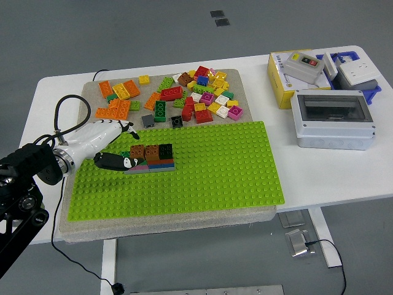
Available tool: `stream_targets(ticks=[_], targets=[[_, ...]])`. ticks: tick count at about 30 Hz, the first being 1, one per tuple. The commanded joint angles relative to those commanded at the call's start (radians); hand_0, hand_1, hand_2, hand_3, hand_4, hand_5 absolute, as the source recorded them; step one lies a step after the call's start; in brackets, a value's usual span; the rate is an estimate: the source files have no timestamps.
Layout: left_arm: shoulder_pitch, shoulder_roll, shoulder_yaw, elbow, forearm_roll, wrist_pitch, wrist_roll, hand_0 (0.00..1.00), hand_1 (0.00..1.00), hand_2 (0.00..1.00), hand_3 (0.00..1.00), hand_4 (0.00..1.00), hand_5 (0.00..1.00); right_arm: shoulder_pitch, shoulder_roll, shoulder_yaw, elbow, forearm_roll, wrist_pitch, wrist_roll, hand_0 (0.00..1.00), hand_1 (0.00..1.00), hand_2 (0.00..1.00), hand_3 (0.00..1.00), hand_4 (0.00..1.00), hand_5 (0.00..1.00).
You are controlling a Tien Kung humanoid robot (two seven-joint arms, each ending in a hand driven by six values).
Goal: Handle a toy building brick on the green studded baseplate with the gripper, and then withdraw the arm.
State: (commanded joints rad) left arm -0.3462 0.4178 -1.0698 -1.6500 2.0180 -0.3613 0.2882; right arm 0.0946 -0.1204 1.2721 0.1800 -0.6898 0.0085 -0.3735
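Note:
A small stack of bricks [151, 157], brown and black on top with green, pink, blue and red beneath, stands on the green studded baseplate [209, 166] at its left. My left hand [128, 146], white with black fingertips, lies just left of the stack. Its fingers are spread and hold nothing. One black fingertip [126, 162] touches the stack's left end low down; the others [128, 128] point toward the loose bricks above. The right arm is out of view.
A pile of loose coloured bricks [184, 95] lies on the grey mat behind the baseplate. A yellow box [284, 80], grey switch boxes [334, 118] and a blue bin [362, 67] stand at the right. A black cable [67, 107] loops by my left wrist.

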Motion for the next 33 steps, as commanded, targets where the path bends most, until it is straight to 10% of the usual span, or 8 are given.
stream_targets(ticks=[33], targets=[[0.01,-0.029,0.025,0.042,0.004,-0.003,0.005,0.998,0.963,0.938,0.704,0.79,0.506,0.003,0.004,-0.001,0.0,0.006,0.003,0.002,0.606,0.483,0.663,0.833,0.692,0.998]])
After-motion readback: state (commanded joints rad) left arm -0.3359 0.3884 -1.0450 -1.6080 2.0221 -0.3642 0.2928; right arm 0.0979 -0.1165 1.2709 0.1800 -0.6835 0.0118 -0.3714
